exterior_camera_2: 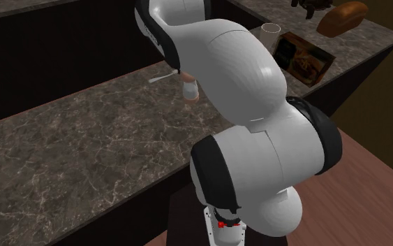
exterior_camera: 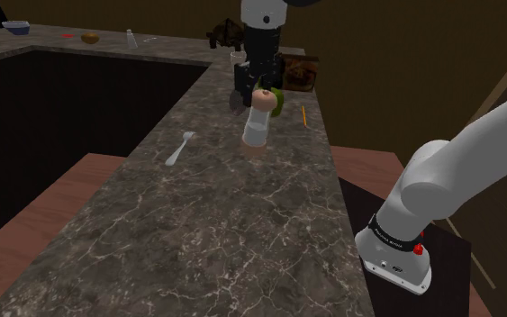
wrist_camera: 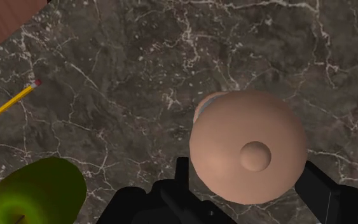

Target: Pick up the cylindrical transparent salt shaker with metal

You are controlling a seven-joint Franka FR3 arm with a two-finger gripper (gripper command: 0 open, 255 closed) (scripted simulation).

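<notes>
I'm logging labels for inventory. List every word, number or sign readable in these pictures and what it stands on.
No text can be read.
On the dark band of the arm's base: tiny pale marks, too small to read.
On the printed box: a brown picture, no legible words.
On the shaker: no label visible.

Along the counter [exterior_camera: 197,234], the salt shaker [exterior_camera: 256,124] is between spoon [exterior_camera: 179,149] and pencil [exterior_camera: 303,114], the apple [exterior_camera: 278,104] just beside it.
</notes>
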